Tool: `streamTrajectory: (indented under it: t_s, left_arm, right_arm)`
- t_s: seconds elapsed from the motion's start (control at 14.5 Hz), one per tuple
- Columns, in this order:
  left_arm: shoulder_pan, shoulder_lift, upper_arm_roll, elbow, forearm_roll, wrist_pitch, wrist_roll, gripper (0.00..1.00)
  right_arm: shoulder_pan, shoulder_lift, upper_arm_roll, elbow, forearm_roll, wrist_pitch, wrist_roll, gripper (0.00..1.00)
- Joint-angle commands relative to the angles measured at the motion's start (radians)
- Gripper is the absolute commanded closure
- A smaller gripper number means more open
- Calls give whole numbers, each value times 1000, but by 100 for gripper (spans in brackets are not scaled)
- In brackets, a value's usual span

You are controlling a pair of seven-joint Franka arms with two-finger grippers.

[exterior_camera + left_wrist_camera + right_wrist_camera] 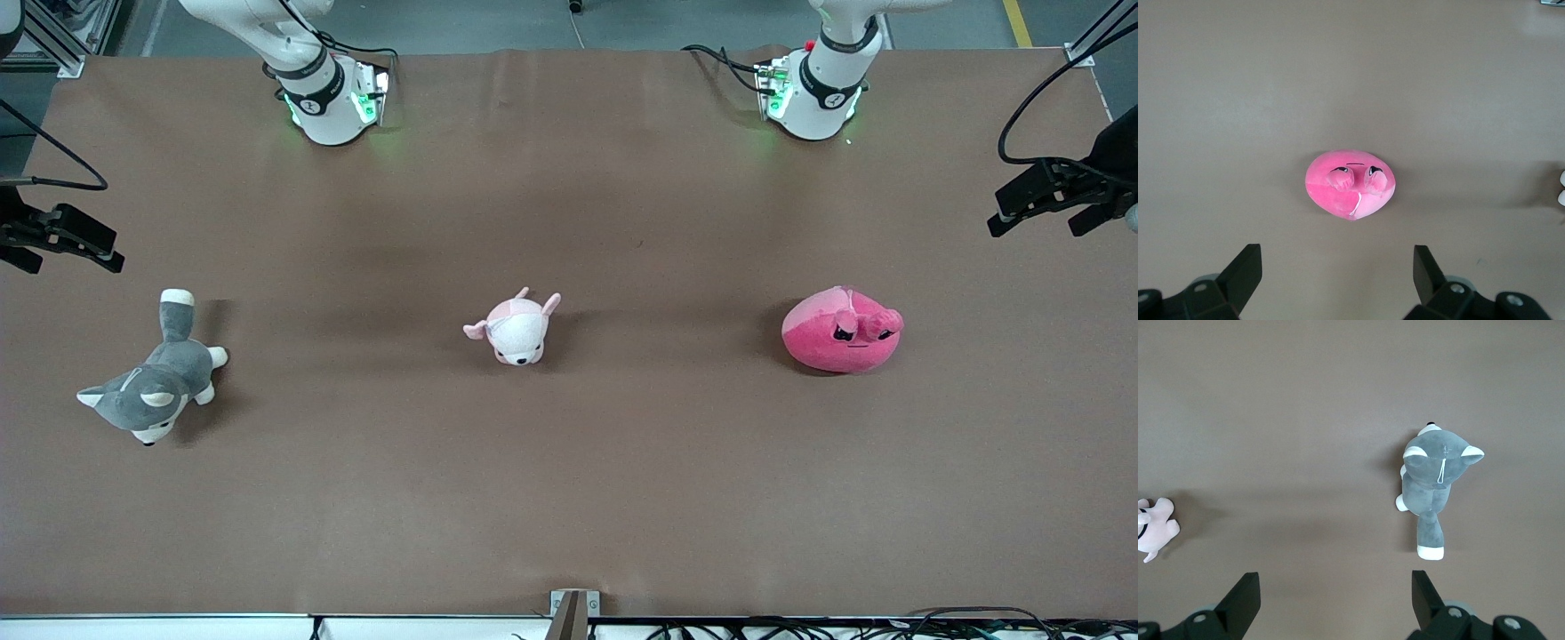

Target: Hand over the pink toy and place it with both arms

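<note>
The pink toy [842, 329], a round hot-pink plush with a lighter patch and black eyes, lies on the brown table [569, 498] toward the left arm's end. In the left wrist view the pink toy [1350, 185] lies far below, apart from the fingers. My left gripper [1040, 220] hangs high over the left arm's end of the table, open and empty; the wrist view shows my left gripper [1337, 259] with its jaws spread wide. My right gripper [67, 253] hangs over the right arm's end, also open and empty, as the wrist view of my right gripper [1335, 582] shows.
A small pale pink-and-white plush [516, 331] sits at mid-table, its edge also showing as a pale plush [1155, 528]. A grey-and-white husky plush [156, 382] lies toward the right arm's end, below my right gripper as the husky [1435, 480]. Both arm bases stand along the table's robot edge.
</note>
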State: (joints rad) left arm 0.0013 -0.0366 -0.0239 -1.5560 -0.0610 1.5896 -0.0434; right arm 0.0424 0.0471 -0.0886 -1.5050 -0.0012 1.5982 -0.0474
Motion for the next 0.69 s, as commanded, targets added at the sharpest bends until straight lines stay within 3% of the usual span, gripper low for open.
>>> streamTrajectory:
  t_s: [0.0, 0.62]
  left_arm:
    - [3, 3, -1, 13, -13, -16, 4, 0]
    - [6, 40, -1, 13, -14, -14, -30, 0]
  right_arm:
    - [7, -48, 4, -43, -13, 6, 0, 0]
    - [8, -56, 6, -58, -13, 22, 0, 0]
